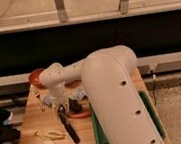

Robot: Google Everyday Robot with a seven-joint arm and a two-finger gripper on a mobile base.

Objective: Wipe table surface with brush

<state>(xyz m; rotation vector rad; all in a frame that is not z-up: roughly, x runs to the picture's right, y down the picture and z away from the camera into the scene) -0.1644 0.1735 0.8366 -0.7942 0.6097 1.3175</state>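
The table surface (28, 128) is a light tan wooden top at the lower left. The brush (69, 128) is a long slim black stick lying slanted on it, its upper end under my gripper and its lower end toward the front edge. My gripper (62, 108) hangs from the white wrist (55, 84) and points down at the brush's upper end. My large white arm (118, 98) hides the middle of the table.
A green tray (99, 136) lies at the right, mostly behind my arm. A short black block (76, 104) and an orange-red stick (81, 114) lie right of the gripper. A red bowl (35, 77) stands at the back left. Pale yellow pieces (49, 138) lie front left.
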